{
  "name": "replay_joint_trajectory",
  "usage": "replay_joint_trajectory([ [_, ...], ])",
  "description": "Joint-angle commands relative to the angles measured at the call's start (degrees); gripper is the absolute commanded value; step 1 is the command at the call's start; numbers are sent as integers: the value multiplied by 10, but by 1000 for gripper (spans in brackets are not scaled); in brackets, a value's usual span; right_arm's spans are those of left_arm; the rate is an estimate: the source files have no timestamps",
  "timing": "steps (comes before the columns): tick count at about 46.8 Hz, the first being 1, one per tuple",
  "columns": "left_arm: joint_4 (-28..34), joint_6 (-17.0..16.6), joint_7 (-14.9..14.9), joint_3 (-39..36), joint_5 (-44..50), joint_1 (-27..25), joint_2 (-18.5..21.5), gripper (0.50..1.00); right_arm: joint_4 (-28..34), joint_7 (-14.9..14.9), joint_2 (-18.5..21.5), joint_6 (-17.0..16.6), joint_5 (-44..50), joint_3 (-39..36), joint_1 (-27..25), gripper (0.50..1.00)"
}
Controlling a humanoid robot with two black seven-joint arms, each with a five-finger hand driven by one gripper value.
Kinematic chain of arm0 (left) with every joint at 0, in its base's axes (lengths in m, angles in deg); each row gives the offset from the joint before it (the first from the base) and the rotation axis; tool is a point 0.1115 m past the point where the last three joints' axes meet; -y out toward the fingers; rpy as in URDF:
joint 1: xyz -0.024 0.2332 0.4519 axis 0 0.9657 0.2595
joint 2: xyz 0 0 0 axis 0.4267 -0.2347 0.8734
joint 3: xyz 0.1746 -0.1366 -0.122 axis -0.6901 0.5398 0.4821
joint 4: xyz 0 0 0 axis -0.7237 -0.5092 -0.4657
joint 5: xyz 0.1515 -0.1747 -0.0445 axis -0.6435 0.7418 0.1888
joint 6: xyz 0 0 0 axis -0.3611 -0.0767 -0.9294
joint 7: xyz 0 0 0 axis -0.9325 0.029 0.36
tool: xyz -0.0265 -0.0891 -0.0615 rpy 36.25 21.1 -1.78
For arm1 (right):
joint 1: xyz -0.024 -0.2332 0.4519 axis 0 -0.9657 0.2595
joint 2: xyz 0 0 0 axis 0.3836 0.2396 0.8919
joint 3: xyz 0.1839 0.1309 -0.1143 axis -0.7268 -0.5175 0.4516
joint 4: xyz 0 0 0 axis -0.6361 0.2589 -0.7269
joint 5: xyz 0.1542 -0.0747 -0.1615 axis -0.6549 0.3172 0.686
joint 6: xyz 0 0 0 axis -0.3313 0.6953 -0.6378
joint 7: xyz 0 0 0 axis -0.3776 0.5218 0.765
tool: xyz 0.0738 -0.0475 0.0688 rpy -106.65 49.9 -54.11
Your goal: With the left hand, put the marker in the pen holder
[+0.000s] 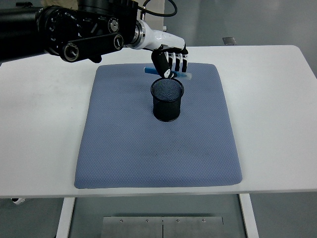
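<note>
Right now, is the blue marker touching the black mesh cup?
Cannot tell. In the head view the left hand grips the marker just behind the pen holder, and the picture's angle hides whether a gap separates marker and rim.

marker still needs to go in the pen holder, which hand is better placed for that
Left. The left hand already grips the blue marker and hangs just behind the black mesh pen holder on the mat, close to its rim. The right hand is not in view.
</note>
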Motion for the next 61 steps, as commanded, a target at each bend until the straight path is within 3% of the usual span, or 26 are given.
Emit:
replay_joint_trajectory([
  [1, 0, 0, 0, 2, 10, 0, -3, 500, 0, 1, 0, 0, 1, 0, 0, 1000],
  [48, 0, -7, 0, 3, 173, 16, -7, 505, -1, 0, 0, 0, 0, 0, 0, 1000],
  [61, -1, -8, 1, 1, 174, 21, -5, 596, -1, 0, 0, 0, 1, 0, 0, 1000],
])
